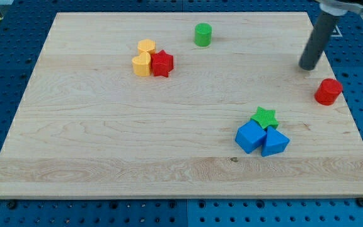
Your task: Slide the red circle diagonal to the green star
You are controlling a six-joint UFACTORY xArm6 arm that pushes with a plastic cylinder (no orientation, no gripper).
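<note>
The red circle (328,91) stands near the board's right edge, at mid height in the view. The green star (264,117) lies to its lower left, touching two blue blocks. My tip (307,67) rests on the board just above and to the left of the red circle, a small gap away from it. The dark rod rises from there to the view's top right corner.
A blue cube (251,137) and a blue triangle (275,143) sit against the green star's lower side. A green cylinder (202,34) stands near the top. Two yellow blocks (144,58) touch a red star (162,64) at upper left. The wooden board (106,145) lies on a blue pegboard.
</note>
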